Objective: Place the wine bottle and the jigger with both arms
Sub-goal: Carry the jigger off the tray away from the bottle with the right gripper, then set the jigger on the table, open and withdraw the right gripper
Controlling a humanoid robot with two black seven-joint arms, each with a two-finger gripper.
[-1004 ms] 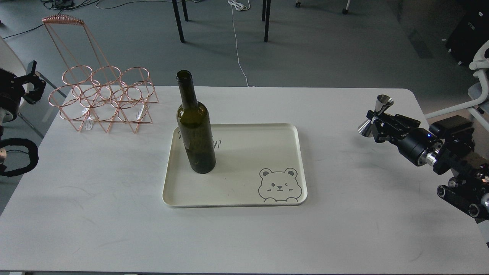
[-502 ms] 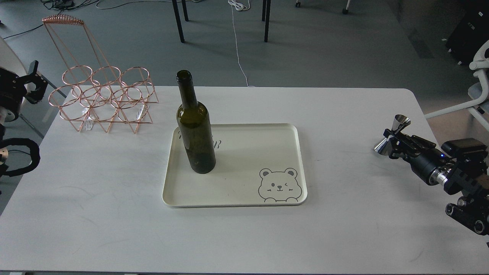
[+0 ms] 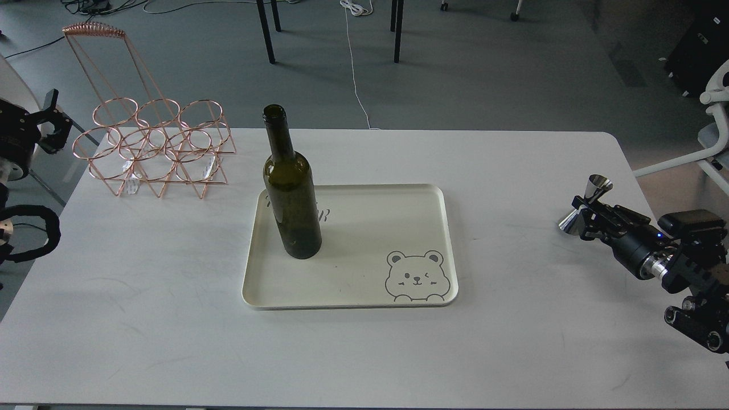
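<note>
The right gripper (image 3: pixel 582 208) clamps the tilted jigger (image 3: pixel 584 205) at its waist, above the table (image 3: pixel 512 341).

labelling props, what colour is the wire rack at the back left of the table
Copper or rose-gold wire rack, seen in the head view, its rings open and empty.

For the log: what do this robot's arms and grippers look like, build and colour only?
Both arms are black and jointed. The right arm is round-bodied with a silver joint ring, a small blue light and boxy black blocks behind its gripper. The left arm shows a black angular gripper and a looped, ribbed black cable.
</note>
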